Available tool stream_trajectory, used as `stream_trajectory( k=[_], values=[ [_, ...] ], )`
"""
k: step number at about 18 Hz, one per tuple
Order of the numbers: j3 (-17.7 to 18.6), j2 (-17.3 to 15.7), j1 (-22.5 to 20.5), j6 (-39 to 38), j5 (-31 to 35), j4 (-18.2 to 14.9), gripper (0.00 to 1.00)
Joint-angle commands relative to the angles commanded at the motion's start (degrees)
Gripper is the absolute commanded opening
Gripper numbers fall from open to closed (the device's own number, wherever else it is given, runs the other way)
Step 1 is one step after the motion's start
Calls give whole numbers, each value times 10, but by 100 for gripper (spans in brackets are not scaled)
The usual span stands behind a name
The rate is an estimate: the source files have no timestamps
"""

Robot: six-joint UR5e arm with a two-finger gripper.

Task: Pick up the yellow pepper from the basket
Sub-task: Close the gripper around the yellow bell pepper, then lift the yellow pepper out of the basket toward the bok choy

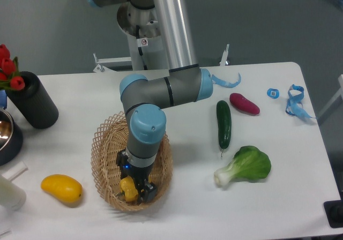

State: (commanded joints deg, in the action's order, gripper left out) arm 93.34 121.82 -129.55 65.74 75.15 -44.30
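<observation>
The yellow pepper (128,188) lies low inside the basket (105,143), at its near end, and the claw (134,190) is down on it: one dark finger shows on the right side of the pepper, the other is hidden behind the fruit, so the claw looks closed narrow around it, though the contact itself is not fully visible. Only a small glossy yellow part of the pepper can be seen under the wrist. I judge that such a pepper is light and hollow, with a smooth, slippery skin and lobed ridges; it is best held across the body, with the fingers placed in the grooves between lobes, and with moderate force so that the wall does not collapse. The woven rim of the basket stands close in front of the claw and could catch a finger when lifting. On the table (278,197), far left of the claw, lies a smooth yellow-orange fruit (61,188), which is not the target.
</observation>
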Motion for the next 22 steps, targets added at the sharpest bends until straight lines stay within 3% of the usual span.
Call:
stream_trajectory(
  k=[1,6,9,12,17,22],
  values=[
    [1,-1,0,0,0,-1,58],
    [4,-18,0,0,0,-4,48],
    [7,-39,-4,-1,-1,-4,48],
    [19,-81,-10,-5,1,-3,48],
    [2,-128,-89,-55,-2,0,48],
    [-27,-134,-153,-56,-4,1,48]
  ],
)
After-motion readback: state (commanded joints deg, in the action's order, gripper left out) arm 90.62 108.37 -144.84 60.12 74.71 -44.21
